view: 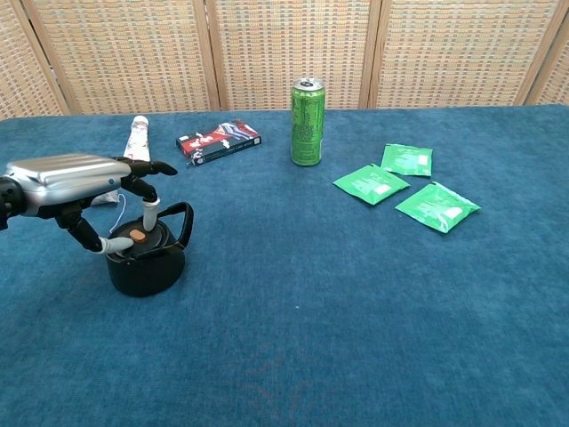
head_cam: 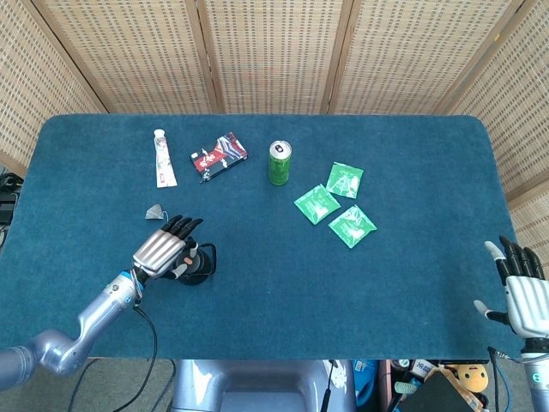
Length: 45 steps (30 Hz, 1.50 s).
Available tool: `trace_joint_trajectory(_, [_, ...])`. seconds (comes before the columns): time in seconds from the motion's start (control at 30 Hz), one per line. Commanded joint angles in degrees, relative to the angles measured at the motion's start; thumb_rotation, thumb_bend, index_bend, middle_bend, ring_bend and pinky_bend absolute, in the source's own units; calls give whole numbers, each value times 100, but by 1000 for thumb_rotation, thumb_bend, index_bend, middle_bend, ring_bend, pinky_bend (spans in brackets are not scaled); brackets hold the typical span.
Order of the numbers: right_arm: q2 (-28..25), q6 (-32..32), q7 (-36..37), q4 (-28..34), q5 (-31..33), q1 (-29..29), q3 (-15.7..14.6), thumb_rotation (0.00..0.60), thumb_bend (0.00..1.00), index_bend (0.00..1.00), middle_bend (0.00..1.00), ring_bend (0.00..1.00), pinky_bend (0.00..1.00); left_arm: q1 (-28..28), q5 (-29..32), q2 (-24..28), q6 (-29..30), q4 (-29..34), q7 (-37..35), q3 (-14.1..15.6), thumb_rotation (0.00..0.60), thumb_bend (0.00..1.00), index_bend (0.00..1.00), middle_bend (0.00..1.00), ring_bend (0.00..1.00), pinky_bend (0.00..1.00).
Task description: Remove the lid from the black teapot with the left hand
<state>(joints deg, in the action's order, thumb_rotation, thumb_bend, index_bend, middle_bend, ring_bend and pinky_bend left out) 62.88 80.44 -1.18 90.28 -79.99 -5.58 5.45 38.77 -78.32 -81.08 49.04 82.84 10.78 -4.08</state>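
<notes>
The black teapot (head_cam: pixel 201 267) (view: pixel 147 269) stands near the table's front left, its handle (view: pixel 182 219) upright on the right side. Its lid (view: pixel 142 240), with an orange knob (view: pixel 136 236), sits on the pot. My left hand (head_cam: pixel 162 250) (view: pixel 71 174) hovers over the pot from the left. Its thumb tip rests at the lid's left rim and one fingertip comes down at the back of the lid, on either side of the knob; nothing is lifted. My right hand (head_cam: pixel 520 297) stays off the table's front right corner, fingers spread and holding nothing.
A green can (head_cam: pixel 280 163) (view: pixel 306 122) stands mid-table at the back. Three green packets (view: pixel 372 184) lie to its right. A red box (view: pixel 218 141) and a white tube (view: pixel 137 140) lie at the back left. A small tea bag (head_cam: pixel 154 211) lies just behind my left hand.
</notes>
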Motion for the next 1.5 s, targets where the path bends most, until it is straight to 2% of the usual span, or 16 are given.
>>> trace_joint_trajectory(0.03, [-4, 1, 13, -4, 2, 2, 1, 600, 0, 0, 0, 0, 0, 9, 11, -9, 4, 1, 2, 7, 600, 382, 479, 0, 0, 0])
trace_joint_trajectory(0.33, [-18, -21, 62, -5, 15, -4, 4, 600, 0, 0, 0, 0, 0, 54, 175, 0, -2, 60, 171, 16, 600, 433, 577, 0, 0, 0])
trace_joint_trajectory(0.6, [-19, -20, 73, -4, 4, -4, -3, 600, 0, 0, 0, 0, 0, 53, 244, 75, 88, 187, 249, 9, 600, 438, 586, 0, 0, 0])
trace_joint_trajectory(1.0, [-26, 25, 46, 37, -55, 12, -29, 600, 0, 0, 0, 0, 0, -183, 54, 793, 632, 803, 16, -16, 600, 438, 586, 0, 0, 0])
trace_joint_trajectory(1.23, [-19, 43, 1, 71, -99, 15, -52, 600, 0, 0, 0, 0, 0, -480, 2, 819, 655, 354, -340, 316, 600, 438, 586, 0, 0, 0])
trace_joint_trajectory(1.5, [-7, 32, -48, 86, -99, 8, -58, 600, 0, 0, 0, 0, 0, -679, -99, 396, 545, -461, -930, 539, 600, 438, 586, 0, 0, 0])
